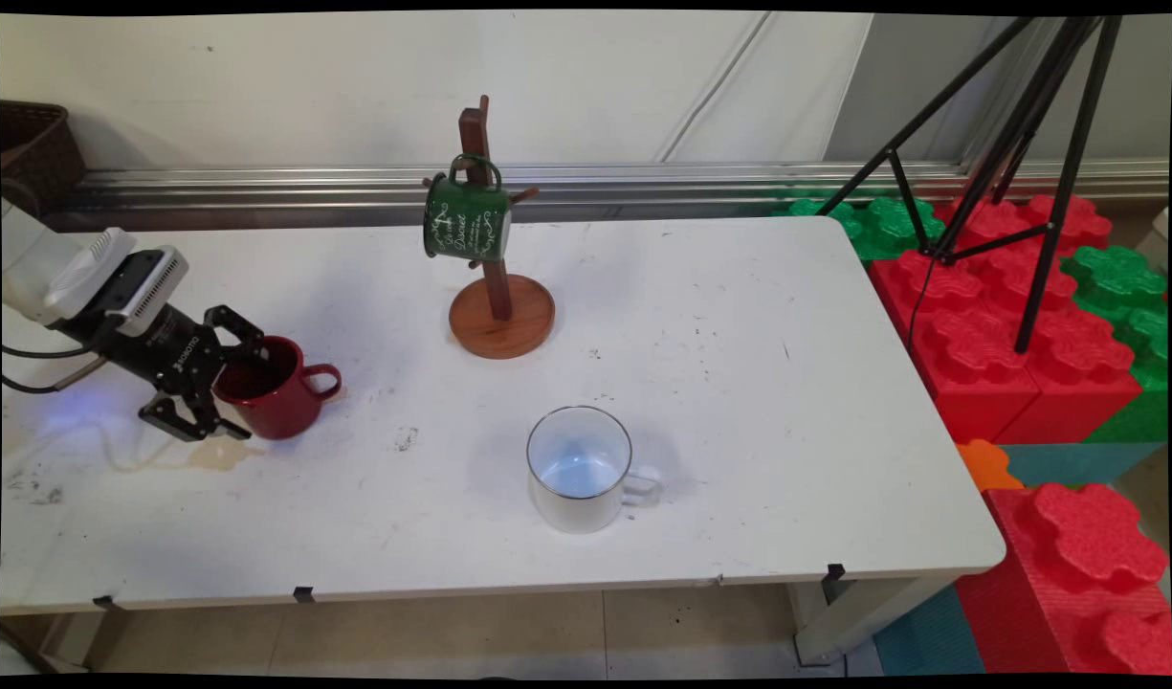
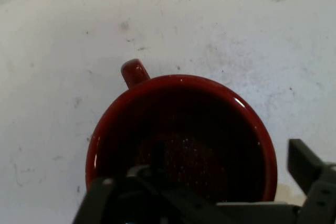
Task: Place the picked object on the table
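A dark red mug [image 1: 279, 392] stands at the table's left side, its handle [image 1: 325, 381] pointing right. My gripper [image 1: 233, 390] comes in low from the left and is open. It straddles the mug's left wall: one finger [image 1: 239, 337] reaches over the rim into the mug, the other [image 1: 198, 421] stays outside on the near side. In the hand view the red mug [image 2: 181, 129] fills the lower half, and it looks empty. My gripper [image 2: 228, 153] has one finger [image 2: 157, 156] inside the mug and the other [image 2: 307, 169] outside the rim, with a gap to the wall.
A wooden mug tree [image 1: 497, 306] stands at the back middle with a green mug [image 1: 467, 222] hung on it. A white mug [image 1: 580, 469] sits toward the front centre. A brownish stain [image 1: 217, 455] lies beside the red mug. Red and green foam blocks [image 1: 1006, 325] and a black tripod [image 1: 1035, 172] stand to the right.
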`<action>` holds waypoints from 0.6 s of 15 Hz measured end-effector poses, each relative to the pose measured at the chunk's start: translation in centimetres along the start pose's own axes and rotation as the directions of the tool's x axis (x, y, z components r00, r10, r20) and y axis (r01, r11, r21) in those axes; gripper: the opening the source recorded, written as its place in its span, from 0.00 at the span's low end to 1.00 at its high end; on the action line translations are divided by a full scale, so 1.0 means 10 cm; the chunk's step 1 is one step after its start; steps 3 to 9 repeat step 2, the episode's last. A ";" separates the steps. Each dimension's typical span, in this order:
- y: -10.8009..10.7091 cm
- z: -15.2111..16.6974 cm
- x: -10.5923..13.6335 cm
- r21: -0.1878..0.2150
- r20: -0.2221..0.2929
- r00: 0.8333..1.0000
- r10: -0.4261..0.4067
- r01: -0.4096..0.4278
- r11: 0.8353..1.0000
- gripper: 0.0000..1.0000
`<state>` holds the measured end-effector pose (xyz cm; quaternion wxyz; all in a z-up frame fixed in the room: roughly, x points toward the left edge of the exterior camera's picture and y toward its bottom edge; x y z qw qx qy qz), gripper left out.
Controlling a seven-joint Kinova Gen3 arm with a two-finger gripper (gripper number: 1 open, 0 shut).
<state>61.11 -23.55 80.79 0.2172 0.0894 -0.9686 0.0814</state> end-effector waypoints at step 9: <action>0.00 0.00 0.00 0.001 -0.003 1.000 -0.004 0.004 1.000 1.00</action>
